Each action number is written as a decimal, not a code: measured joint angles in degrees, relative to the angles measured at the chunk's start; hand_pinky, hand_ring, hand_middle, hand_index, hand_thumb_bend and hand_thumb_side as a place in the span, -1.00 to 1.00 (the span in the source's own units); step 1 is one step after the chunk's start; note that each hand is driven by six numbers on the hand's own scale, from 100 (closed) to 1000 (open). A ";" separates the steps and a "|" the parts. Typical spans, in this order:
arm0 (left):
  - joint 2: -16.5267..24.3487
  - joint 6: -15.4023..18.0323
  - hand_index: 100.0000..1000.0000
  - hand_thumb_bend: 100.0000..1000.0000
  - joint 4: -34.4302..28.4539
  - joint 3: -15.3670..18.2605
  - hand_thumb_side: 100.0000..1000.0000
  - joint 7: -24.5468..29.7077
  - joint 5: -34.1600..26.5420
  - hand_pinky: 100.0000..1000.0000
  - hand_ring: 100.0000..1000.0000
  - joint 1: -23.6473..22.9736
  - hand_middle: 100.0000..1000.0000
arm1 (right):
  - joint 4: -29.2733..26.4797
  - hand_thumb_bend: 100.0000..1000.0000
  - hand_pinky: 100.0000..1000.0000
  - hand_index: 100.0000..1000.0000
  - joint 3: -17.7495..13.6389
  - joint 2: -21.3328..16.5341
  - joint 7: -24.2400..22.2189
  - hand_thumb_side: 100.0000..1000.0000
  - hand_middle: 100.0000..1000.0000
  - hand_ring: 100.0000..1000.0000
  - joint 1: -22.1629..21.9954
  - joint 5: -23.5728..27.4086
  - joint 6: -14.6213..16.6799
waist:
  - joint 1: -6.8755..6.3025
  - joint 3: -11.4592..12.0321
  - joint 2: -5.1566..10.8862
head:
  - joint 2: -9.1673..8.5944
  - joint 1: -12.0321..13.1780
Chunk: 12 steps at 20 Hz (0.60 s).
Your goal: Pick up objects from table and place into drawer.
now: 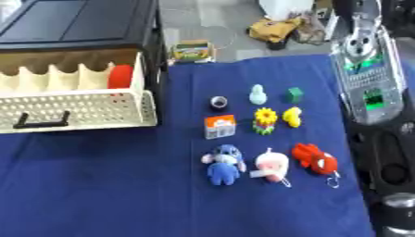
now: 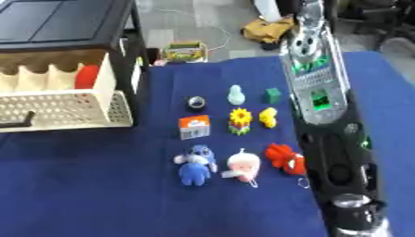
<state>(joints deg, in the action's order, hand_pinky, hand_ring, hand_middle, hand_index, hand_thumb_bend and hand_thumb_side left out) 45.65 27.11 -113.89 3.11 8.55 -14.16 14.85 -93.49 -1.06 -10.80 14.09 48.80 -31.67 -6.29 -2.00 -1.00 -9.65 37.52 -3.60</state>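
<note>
A cream perforated drawer (image 1: 89,110) stands pulled out of a black cabinet (image 1: 81,23) at the left, with a red object (image 1: 121,76) in its right end. On the blue cloth lie a dark ring (image 1: 219,102), a pale blue figure (image 1: 258,94), a green cube (image 1: 295,95), a sunflower toy (image 1: 264,120), a yellow duck (image 1: 292,116), an orange-and-white box (image 1: 220,127), a blue plush (image 1: 223,164), a pink-white plush (image 1: 272,165) and a red plush (image 1: 314,158). My right arm (image 2: 316,88) rises along the right edge; neither hand shows.
The right forearm, silver with green lights, stands just right of the green cube and duck. A green-and-yellow box (image 1: 193,51) lies past the cloth's far edge, and yellow fabric (image 1: 275,28) on the floor beyond. Bare blue cloth (image 1: 97,185) spreads below the drawer.
</note>
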 measured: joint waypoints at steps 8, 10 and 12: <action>8.98 6.88 0.45 -1.00 -0.02 -0.99 0.70 2.56 6.76 -0.61 -0.15 -3.93 -0.08 | 0.95 -1.00 0.29 0.79 -1.09 -2.40 -1.31 1.00 0.30 0.48 -0.37 1.05 -1.14 | 0.18 -0.04 -0.10 | -0.40 0.61; 10.61 8.63 0.44 -1.00 -0.02 -1.91 0.80 4.17 8.49 -0.66 -0.18 -4.46 -0.09 | 1.15 -1.00 0.29 0.79 -1.20 -2.73 -1.31 1.00 0.30 0.48 -0.31 1.10 -1.18 | 0.25 -0.06 -0.10 | -0.40 0.65; 11.96 10.39 0.38 -1.00 -0.02 -2.54 0.99 5.86 10.28 -0.72 -0.21 -5.08 -0.13 | 1.45 -1.00 0.29 0.79 -1.39 -3.11 -1.25 1.00 0.30 0.48 -0.12 1.11 -1.23 | 0.28 -0.01 -0.10 | -0.39 0.63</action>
<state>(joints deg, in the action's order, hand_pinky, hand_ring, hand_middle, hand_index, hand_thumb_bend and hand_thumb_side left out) 57.62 37.50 -113.91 0.57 14.41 -3.88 9.77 -92.04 -2.45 -13.91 12.85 48.68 -30.56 -7.52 -1.72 -1.01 -9.75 37.13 -2.97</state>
